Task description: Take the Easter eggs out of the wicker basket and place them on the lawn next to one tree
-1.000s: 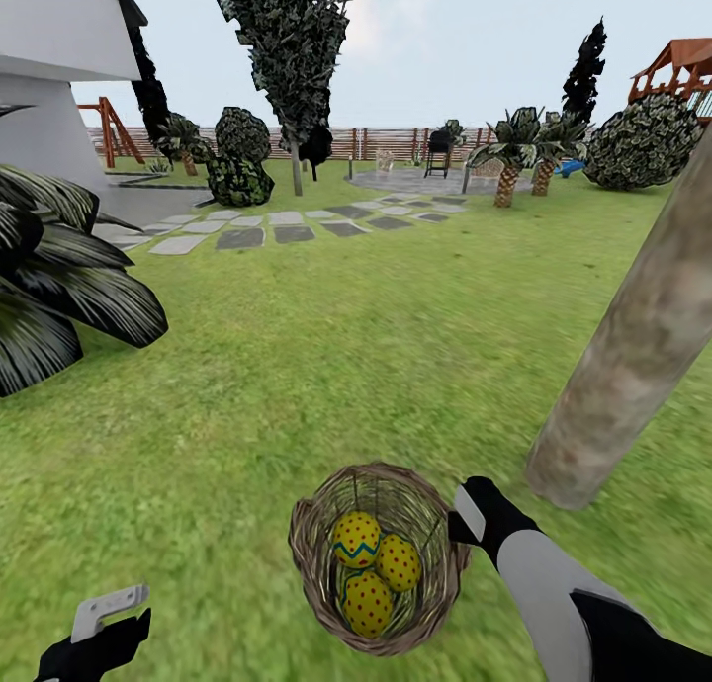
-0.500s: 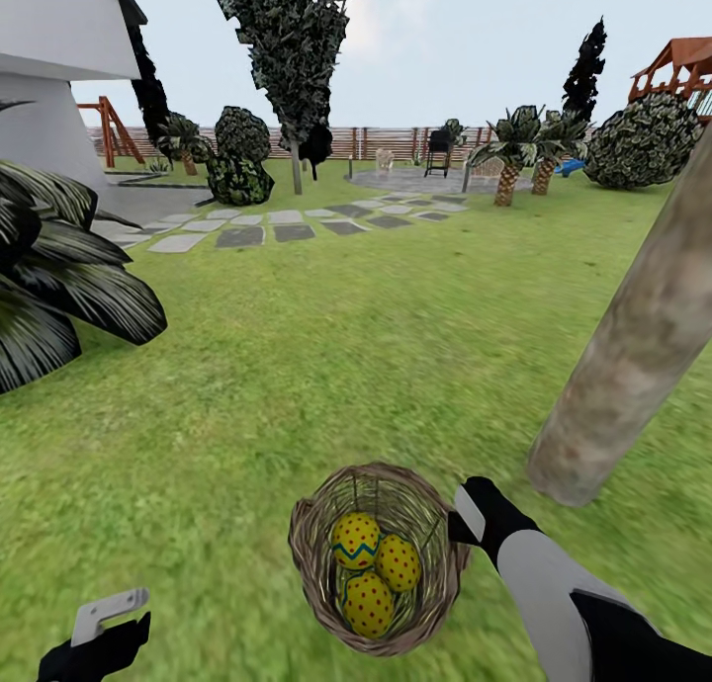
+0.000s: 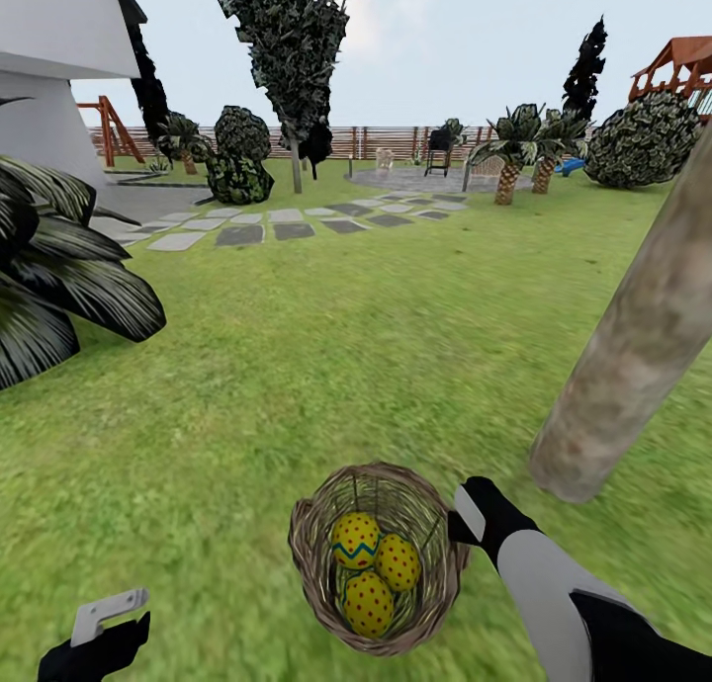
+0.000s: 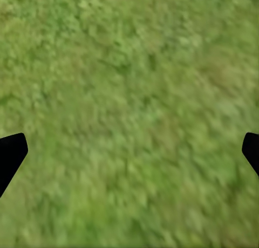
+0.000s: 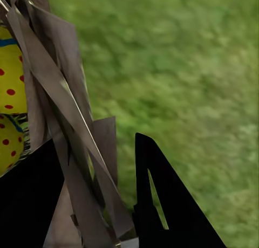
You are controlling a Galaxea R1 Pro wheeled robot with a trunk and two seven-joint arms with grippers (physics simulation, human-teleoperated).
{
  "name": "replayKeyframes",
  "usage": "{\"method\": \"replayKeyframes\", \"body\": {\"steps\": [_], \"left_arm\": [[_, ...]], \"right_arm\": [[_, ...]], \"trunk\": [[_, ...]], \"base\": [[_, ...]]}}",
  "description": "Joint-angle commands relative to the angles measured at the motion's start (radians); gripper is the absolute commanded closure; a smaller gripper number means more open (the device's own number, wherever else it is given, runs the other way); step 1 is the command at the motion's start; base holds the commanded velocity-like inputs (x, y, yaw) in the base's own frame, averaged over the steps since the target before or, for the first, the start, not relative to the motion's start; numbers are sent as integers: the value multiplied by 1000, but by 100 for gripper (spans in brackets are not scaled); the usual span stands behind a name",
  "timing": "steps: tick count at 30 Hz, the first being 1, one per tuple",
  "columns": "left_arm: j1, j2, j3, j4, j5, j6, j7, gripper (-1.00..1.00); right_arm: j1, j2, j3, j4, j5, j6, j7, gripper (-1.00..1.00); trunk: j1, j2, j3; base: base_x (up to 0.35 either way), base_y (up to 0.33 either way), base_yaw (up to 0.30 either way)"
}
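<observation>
My right jaws (image 3: 457, 524) pinch the brown woven wicker basket (image 3: 314, 554) rim; three glossy yellow red-dotted eggs (image 3: 368, 603) inside. Left jaws (image 4: 129, 151) spread wide, empty, over mottled lawn (image 3: 297, 366).

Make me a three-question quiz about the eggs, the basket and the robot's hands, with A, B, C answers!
1. Where are the Easter eggs?
A. On the stone path
B. Inside the wicker basket
C. Up in a tree

2. How many eggs show in the basket?
A. One
B. Five
C. Three

3. What is the right gripper doing?
A. Clamping the basket's woven wall
B. Holding an egg
C. Touching the tree trunk

Answers:
1 B: the head view shows them lying together in the basket.
2 C: three yellow, red-dotted eggs can be counted there.
3 A: the right wrist view shows wicker strips between its fingers, with grass beyond.
</observation>
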Motion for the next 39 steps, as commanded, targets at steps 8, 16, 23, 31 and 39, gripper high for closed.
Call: {"method": "replayKeyframes", "body": {"steps": [8, 16, 23, 31, 39], "left_arm": [[0, 0, -1, -2, 1, 2, 5, -100], [0, 1, -1, -1, 0, 2, 5, -100], [0, 1, -1, 0, 0, 2, 5, -100], [-1, 3, -1, 31, 5, 2, 4, -100], [-1, 3, -1, 34, 5, -5, 5, -100]], "right_arm": [[-1, 7, -6, -2, -6, 2, -4, 100], [-1, 7, -6, -2, -6, 2, -4, 100], [-1, 9, -6, -2, -6, 2, -4, 100], [-1, 9, -6, -2, -6, 2, -4, 100], [-1, 9, -6, -2, -6, 2, -4, 100]], "trunk": [[31, -57, -26], [61, -113, -51], [88, -162, -73], [119, -218, -98], [150, -274, -123]], "base": [[0, 0, 0], [0, 0, 0], [0, 0, 0], [0, 0, 0], [0, 0, 0]]}}
